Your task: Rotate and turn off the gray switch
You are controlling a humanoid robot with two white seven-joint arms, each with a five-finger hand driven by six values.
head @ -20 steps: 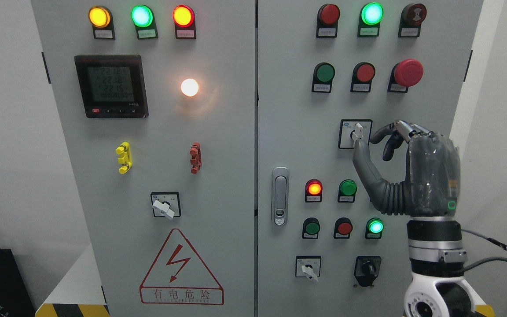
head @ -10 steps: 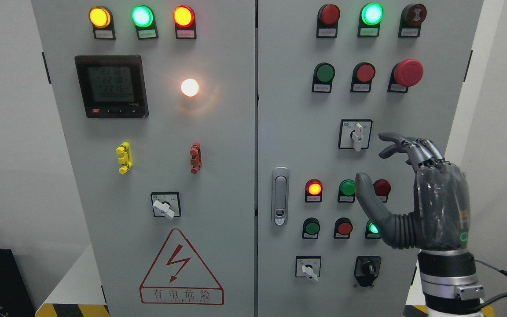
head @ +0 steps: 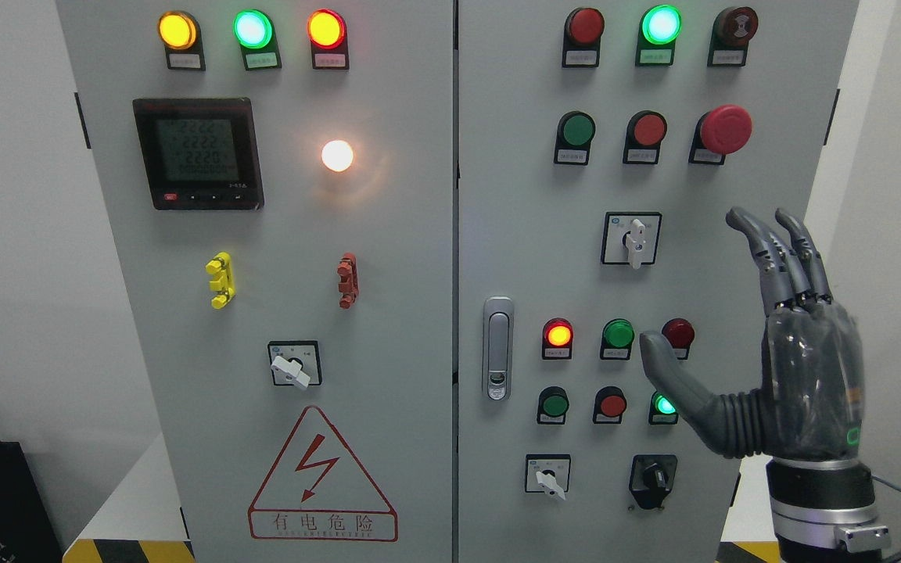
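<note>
Head view showed the right robot hand [head: 798,375] raised in front of the right side of the control cabinet [head: 497,195], fingers [head: 779,250] extended upward and thumb spread out to the left, holding and touching nothing. The gray switch [head: 635,241] sat on the right door, up and to the left of the hand and well apart from it, its lever pointing straight down.

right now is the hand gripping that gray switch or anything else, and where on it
Nothing is held. The right hand is open, fingers spread upward, off to the right of the gray switch and clear of it.
</note>
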